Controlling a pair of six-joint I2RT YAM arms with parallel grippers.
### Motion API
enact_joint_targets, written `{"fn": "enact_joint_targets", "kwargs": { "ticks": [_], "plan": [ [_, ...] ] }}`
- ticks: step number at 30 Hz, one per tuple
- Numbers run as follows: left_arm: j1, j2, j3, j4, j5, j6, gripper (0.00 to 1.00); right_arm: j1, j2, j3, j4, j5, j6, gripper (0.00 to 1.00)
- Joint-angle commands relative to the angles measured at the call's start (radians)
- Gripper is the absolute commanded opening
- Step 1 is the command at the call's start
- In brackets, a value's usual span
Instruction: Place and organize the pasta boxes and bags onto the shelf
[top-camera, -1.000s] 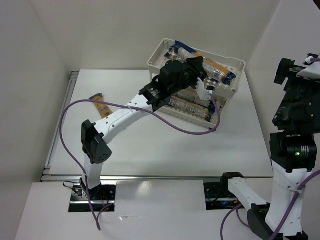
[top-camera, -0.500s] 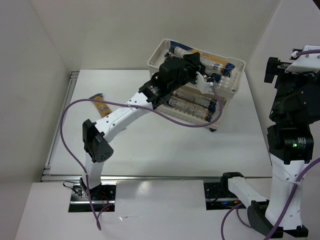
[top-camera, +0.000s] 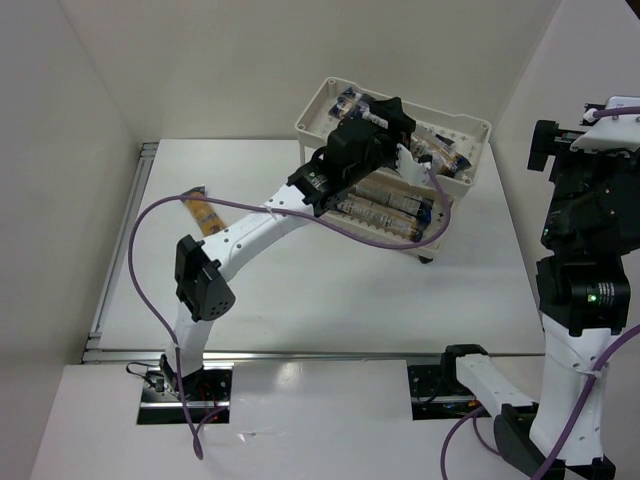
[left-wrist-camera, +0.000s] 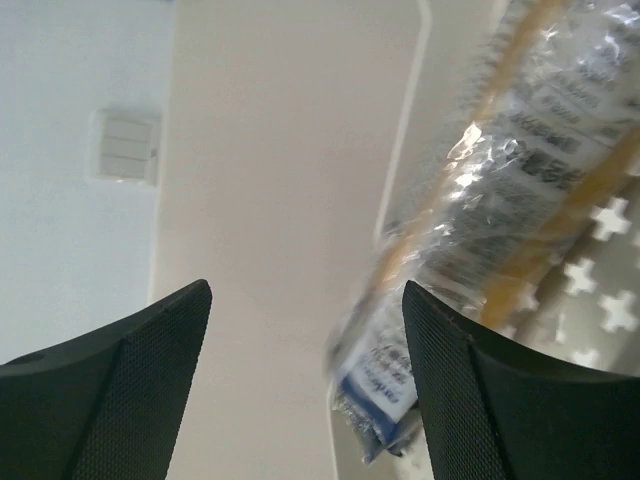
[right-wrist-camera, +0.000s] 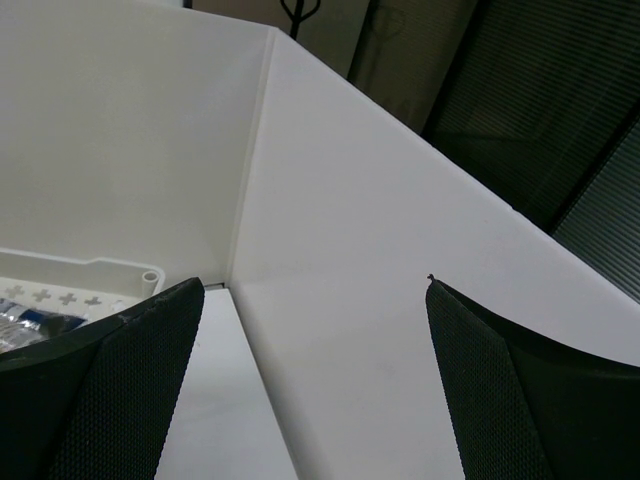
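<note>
While the left gripper (top-camera: 392, 112) stood over the middle of the upper tray (top-camera: 462, 135) one second ago, in the top view it is now a little farther back over that tray. The right arm (top-camera: 590, 230) has turned slightly to the left. The shelf (top-camera: 484, 150) is cream-white plastic with a raised rim, perforated trays and a small dark foot at its near right corner. Shiny upper packets (top-camera: 443, 152) of yellow-orange pasta with dark blue ends lie on the upper tray. The black wrist hides part of them, so I cannot tell how many there are. Under that tray, two lower packets (top-camera: 385, 210) lie side by side along the shelf. One stray packet (top-camera: 200, 212) lies on the white table (top-camera: 300, 290), well apart from the shelf on the left. A purple cable (top-camera: 135, 270) loops from the left arm and crosses in front of the shelf.

From the left wrist, the black fingers (left-wrist-camera: 120, 400) have a fine grid texture. They stand apart with a pale surface and the blue end of a packet showing between them, so this gripper is open and holds nothing. Just beyond the right finger, a crinkled clear packet with a white label lies on cross-shaped holes.

From the right wrist, the right gripper (right-wrist-camera: 315, 285) is wide open and empty. Between its fingers there are white walls, and a corner of the shelf shows at the lower left.
</note>
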Motion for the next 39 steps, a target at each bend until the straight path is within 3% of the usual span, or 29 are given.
{"fn": "enact_joint_targets", "kwargs": {
  "ticks": [1, 7, 13, 16, 18, 21, 25, 26, 30, 31, 33, 34, 36, 37, 39],
  "plan": [
    [0.008, -0.006, 0.099, 0.183, -0.025, -0.003, 0.85, -0.009, -0.004, 0.012, -0.007, -0.021, 0.014, 0.96],
    [0.008, 0.004, 0.157, 0.215, -0.034, -0.012, 0.88, -0.009, 0.005, 0.012, -0.007, -0.030, 0.014, 0.96],
    [0.008, -0.019, 0.244, 0.365, -0.054, -0.044, 0.92, -0.009, 0.058, 0.080, -0.016, -0.051, 0.023, 0.96],
    [0.038, -0.043, 0.357, 0.446, -0.068, -0.104, 0.98, -0.009, 0.128, 0.161, -0.041, -0.099, 0.055, 0.96],
    [0.067, -0.122, 0.323, 0.572, -0.089, -0.189, 1.00, -0.009, 0.179, 0.247, -0.079, -0.137, 0.080, 0.96],
    [0.181, -0.222, 0.323, 0.609, -0.210, -0.346, 1.00, -0.009, 0.306, 0.398, -0.145, -0.260, 0.146, 0.96],
    [0.446, -0.428, 0.161, 0.439, -0.342, -0.652, 1.00, -0.009, 0.499, 0.627, -0.199, -0.435, 0.253, 0.93],
    [0.537, -0.534, -0.002, 0.404, -0.361, -0.690, 1.00, -0.009, 0.580, 0.673, -0.213, -0.467, 0.273, 0.90],
    [0.670, -0.865, -0.460, 0.428, -0.384, -0.737, 1.00, 0.002, 0.781, 0.944, -0.227, -0.617, 0.380, 0.84],
    [0.705, -0.923, -0.614, 0.392, -0.384, -0.782, 1.00, 0.026, 0.814, 0.985, -0.227, -0.618, 0.381, 0.84],
    [0.843, -1.055, -0.714, 0.228, -0.375, -0.982, 1.00, 0.124, 0.864, 1.023, -0.216, -0.538, 0.337, 0.84],
    [0.892, -1.086, -0.754, 0.173, -0.375, -1.045, 1.00, 0.366, 0.874, 0.979, -0.182, -0.257, 0.149, 0.87],
    [0.990, -1.173, -0.873, 0.044, -0.330, -1.220, 1.00, 0.627, 0.874, 0.784, -0.014, 0.007, -0.043, 0.97],
    [1.083, -1.199, -0.909, 0.011, -0.312, -1.268, 1.00, 0.784, 0.907, 0.766, 0.008, 0.058, -0.096, 0.99],
    [1.174, -1.270, -0.987, -0.065, -0.257, -1.396, 1.00, 0.865, 0.973, 0.872, -0.031, 0.007, -0.039, 0.99]
  ]
}}
